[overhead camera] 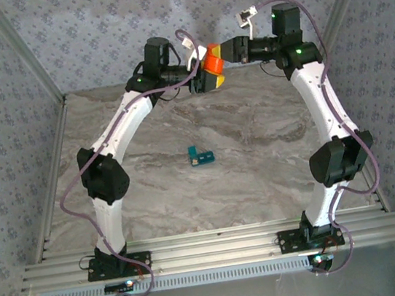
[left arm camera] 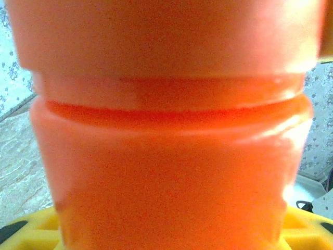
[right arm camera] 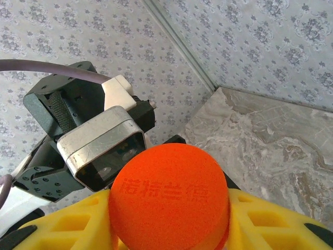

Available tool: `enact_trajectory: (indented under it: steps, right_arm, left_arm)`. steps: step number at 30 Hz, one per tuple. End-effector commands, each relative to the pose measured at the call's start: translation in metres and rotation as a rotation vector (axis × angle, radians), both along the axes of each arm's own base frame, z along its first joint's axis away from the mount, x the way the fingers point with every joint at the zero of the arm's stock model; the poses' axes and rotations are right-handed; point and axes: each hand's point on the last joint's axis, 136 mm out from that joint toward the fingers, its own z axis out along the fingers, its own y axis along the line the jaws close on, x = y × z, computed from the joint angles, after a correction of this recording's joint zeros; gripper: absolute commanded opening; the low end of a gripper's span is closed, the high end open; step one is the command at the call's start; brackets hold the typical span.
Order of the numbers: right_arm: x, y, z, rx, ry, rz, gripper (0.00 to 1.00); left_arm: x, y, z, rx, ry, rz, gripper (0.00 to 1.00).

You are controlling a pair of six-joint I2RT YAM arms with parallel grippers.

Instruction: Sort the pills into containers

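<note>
Orange bottle (overhead camera: 211,65) aloft at twelve o'clock: uncapping step, I judge.
Left gripper (overhead camera: 206,77) clamps its body, right gripper (overhead camera: 223,48) pinches the cap (right arm camera: 169,198); next, a twist. Teal pill box (overhead camera: 200,156) lies at its six o'clock.

A robot lab cell: left arm (overhead camera: 118,130) and right arm (overhead camera: 324,104) bolted to aluminium rails (overhead camera: 212,250), a marble-print table (overhead camera: 260,176) under them, wallpaper-print panels (overhead camera: 93,30) in a metal frame (overhead camera: 29,60) behind and beside them.
</note>
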Motion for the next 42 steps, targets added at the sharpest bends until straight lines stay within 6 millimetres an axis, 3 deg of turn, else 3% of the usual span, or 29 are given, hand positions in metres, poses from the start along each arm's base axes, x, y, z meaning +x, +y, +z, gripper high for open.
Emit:
enact_trajectory:
  steps: [1, 5, 8, 17, 20, 24, 27, 34, 42]
  right_arm:
    - [-0.007, 0.012, -0.013, -0.029, 0.047, -0.011, 0.27]
    - [0.004, 0.008, -0.036, -0.078, 0.071, -0.153, 0.17]
    - [0.009, 0.001, -0.052, -0.099, 0.074, -0.267, 0.16]
    - [0.011, -0.001, -0.055, -0.081, 0.065, -0.366, 0.17]
    - [0.012, -0.012, -0.046, -0.061, 0.062, -0.362, 0.25]
    - [0.005, -0.035, -0.021, -0.009, 0.029, -0.321, 0.56]
    - [-0.008, -0.048, -0.004, 0.024, -0.018, -0.269, 0.73]
    - [-0.015, -0.054, 0.002, 0.021, -0.021, -0.163, 0.83]
    - [-0.009, -0.026, 0.011, 0.026, -0.014, -0.032, 0.88]
  left_arm:
    - [-0.005, -0.005, 0.024, -0.040, -0.087, -0.018, 0.00]
    - [0.001, -0.007, 0.027, -0.025, -0.120, 0.048, 0.00]
    - [0.006, -0.010, 0.031, -0.018, -0.161, 0.118, 0.00]
    - [0.006, -0.025, 0.032, -0.048, -0.223, 0.230, 0.00]
    - [0.010, -0.022, 0.026, -0.037, -0.214, 0.235, 0.00]
    - [0.016, -0.014, 0.021, -0.032, -0.195, 0.226, 0.00]
    - [0.016, -0.008, 0.021, -0.041, -0.177, 0.190, 0.00]
    - [0.003, 0.000, 0.023, -0.065, -0.128, 0.061, 0.00]
    - [-0.011, 0.001, 0.022, -0.048, -0.046, -0.063, 0.00]
